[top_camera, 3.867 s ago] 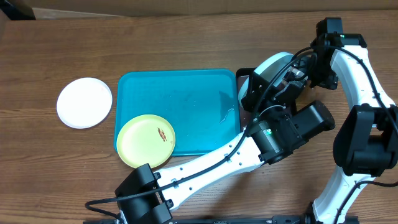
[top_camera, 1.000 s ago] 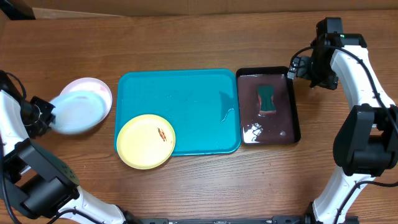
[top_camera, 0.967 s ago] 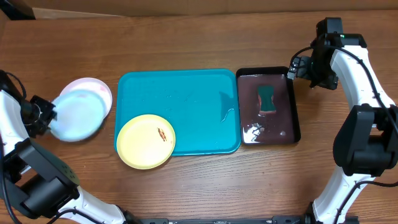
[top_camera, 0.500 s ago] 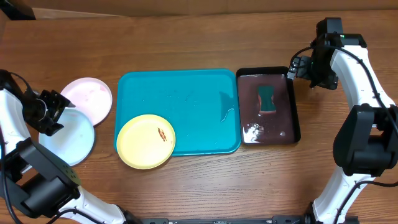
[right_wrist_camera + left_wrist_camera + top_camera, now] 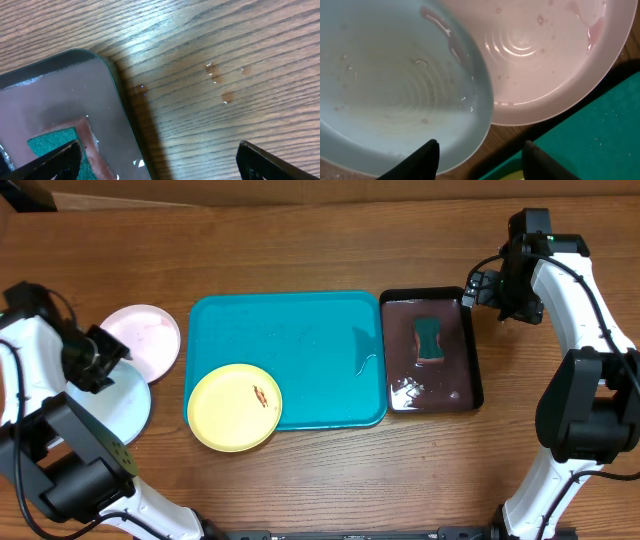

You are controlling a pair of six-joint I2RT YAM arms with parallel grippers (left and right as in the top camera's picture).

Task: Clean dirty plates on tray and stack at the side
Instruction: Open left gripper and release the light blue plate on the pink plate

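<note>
A brown wooden table (image 5: 300,240) with visible grain holds a large turquoise rectangular plastic tray (image 5: 300,330) with rounded corners and a raised rim. A few water drops glisten on its bare, smooth floor.

A round yellow-green plastic plate (image 5: 230,415) lies on the tray's near left corner and hangs over the rim. It bears a small reddish-brown smear (image 5: 263,395).

Left of the tray, on the table, lies a round white plastic plate (image 5: 150,335). It looks wet and faintly pink, with moulded rings at its centre. A round light blue plastic plate (image 5: 120,405), also wet and ringed, lies just nearer. In the left wrist view its rim overlaps the white plate's rim.

The left gripper (image 5: 100,358) hangs over that overlap, blocking it from above. Its black fingers (image 5: 427,160) are spread apart and grasp nothing.

Just right of the tray stands a narrower black plastic tray (image 5: 475,350) holding murky brown water and a green rectangular sponge (image 5: 430,338).

The right gripper (image 5: 478,288) hovers by the black tray's far right corner, fingers wide apart and empty. Small droplets (image 5: 215,75) dot the wood below it.
</note>
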